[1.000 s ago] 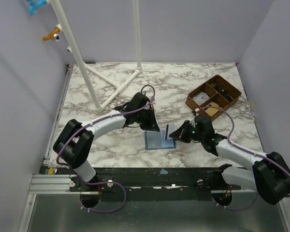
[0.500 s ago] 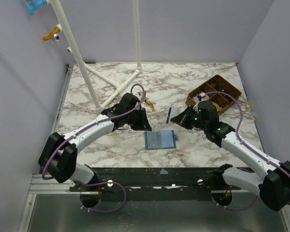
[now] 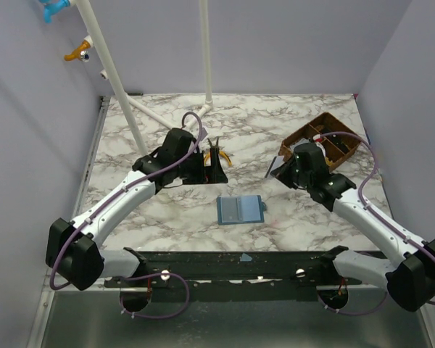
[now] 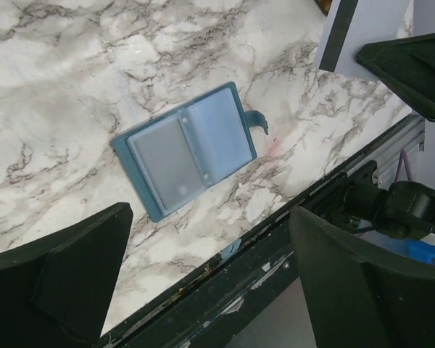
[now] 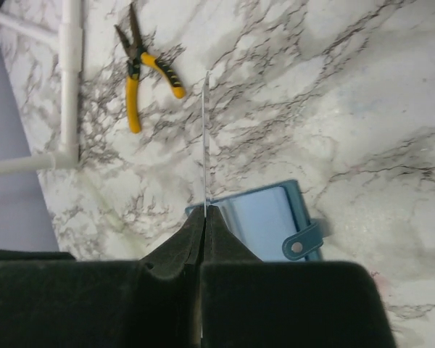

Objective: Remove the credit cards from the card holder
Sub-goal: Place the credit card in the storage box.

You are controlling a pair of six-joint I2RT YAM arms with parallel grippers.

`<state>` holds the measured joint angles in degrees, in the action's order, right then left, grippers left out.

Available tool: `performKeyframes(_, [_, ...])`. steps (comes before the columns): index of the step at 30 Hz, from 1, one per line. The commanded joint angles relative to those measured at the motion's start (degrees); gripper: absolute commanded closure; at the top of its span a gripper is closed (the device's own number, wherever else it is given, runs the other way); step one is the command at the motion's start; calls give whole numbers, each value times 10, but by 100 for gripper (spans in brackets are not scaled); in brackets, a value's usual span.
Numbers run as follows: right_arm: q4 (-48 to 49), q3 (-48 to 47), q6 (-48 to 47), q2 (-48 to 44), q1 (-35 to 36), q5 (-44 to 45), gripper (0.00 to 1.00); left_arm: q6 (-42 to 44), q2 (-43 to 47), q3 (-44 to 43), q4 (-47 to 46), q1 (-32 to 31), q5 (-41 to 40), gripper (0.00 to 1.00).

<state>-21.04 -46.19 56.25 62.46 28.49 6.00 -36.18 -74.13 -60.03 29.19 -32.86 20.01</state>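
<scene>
From above, the holder (image 3: 240, 209) lies open on the table (image 3: 152, 217) near the front edge, between the two arms. The left gripper (image 3: 212, 164) hangs behind it beside the pliers (image 3: 222, 157). The right gripper (image 3: 278, 170) is up near the tray (image 3: 326, 145) with a card (image 3: 274, 169) in it. The job in hand looks like carrying that card off to put it down, so it should keep a firm pinch, carry the card over the tray, and let it go in there. In the left wrist view, the left fingers (image 4: 58, 283) stand wide apart with nothing between them. The holder's left pocket shows a grey panel, possibly another card, but this is unclear. In the right wrist view, the jaws are closed tight on the card, which is seen edge-on as a thin line. Its face and how deep the fingers grip it are hidden, and part of the holder is cut off behind the fingers.
</scene>
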Motion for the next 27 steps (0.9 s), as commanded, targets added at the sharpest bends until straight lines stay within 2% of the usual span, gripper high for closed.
performKeyframes(1, [-77, -44, 23, 21, -3, 87, 99, 14, 18, -28, 43, 21, -26, 2])
performKeyframes(7, [-149, -133, 35, 81, -35, 106, 99, 48, 4, -91, 126, 42, -44, 2])
performKeyframes(11, [-159, -191, 16, 140, -113, 76, 99, 78, -7, -133, 158, 55, -58, 1])
performKeyframes(13, [-163, -227, 6, 174, -149, 67, 99, 79, -17, -147, 163, 61, -50, 2])
performKeyframes(19, [-196, -346, -30, 298, -199, 69, 99, 77, -61, -186, 175, 70, -29, 1])
performKeyframes(27, [-188, -401, -47, 401, -244, 35, 99, 93, -99, -229, 190, 82, -13, 2])
